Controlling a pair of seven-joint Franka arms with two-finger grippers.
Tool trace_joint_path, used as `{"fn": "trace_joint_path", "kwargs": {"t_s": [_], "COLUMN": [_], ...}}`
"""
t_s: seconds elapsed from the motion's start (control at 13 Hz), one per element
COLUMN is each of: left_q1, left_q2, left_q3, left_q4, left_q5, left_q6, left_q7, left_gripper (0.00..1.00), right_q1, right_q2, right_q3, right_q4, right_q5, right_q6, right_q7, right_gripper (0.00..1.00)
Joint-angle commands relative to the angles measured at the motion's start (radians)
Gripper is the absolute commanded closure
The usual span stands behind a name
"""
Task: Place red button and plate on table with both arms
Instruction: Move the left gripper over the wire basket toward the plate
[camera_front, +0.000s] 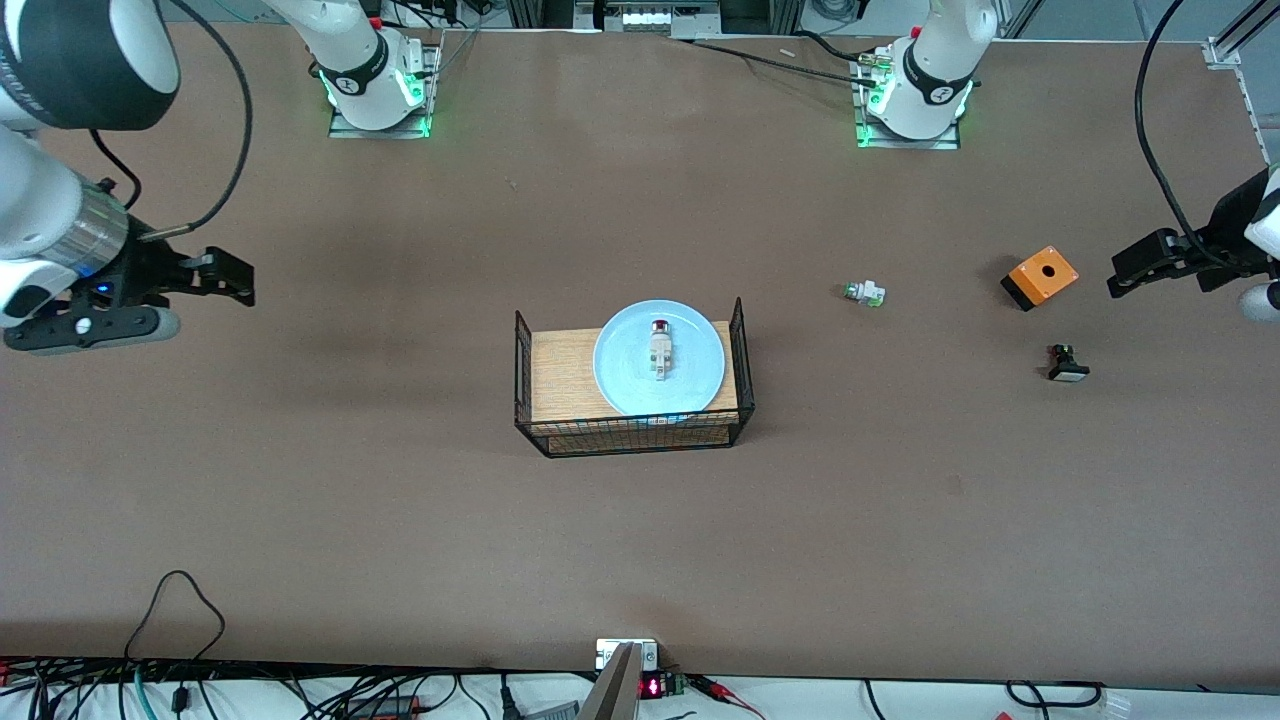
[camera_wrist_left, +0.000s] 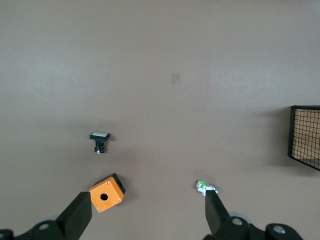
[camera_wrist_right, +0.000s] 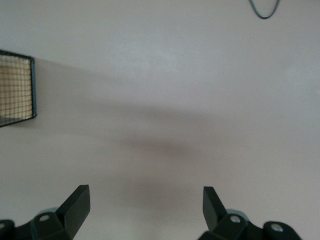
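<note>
Front view shows you the red button lying in the middle of the plate, and the plate sits on top of the wire rack in the middle of the table. You have both grippers up in the air with fingers wide apart and nothing in them: the left gripper over the orange box, the right gripper over bare table at its own end. The button looks tiny and light, so pinch its white body gently, while the shiny plate looks hard, slippery and breakable, so grab it by the rim.
</note>
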Motion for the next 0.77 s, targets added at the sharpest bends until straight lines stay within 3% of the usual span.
{"fn": "trace_joint_path", "kwargs": {"t_s": [0.0,0.31,0.69], "left_q1": [0.003,-0.012,-0.138], "left_q2": [0.004,0.016,0.082], "left_q3": [0.002,-0.003,-0.009], "left_q4": [0.026,0.014,0.011], "left_q5": [-0.019,-0.022,-0.035], "left_q6": [-0.025,-0.033,-0.202], "left_q7": [0.005,-0.029,-0.027], "left_gripper": [0.00,0.00,0.00], "right_q1": [-0.011,-0.037,-0.074], "right_q2": [0.012,0.012,0.044], "right_q3": [0.007,0.007,0.009], "right_q4": [0.022,0.022,0.022], "right_q5": [-0.015,-0.009,-0.005], "right_q6": [0.006,0.005,0.037], "right_q7": [0.005,0.008,0.008], "right_gripper": [0.00,0.00,0.00]}}
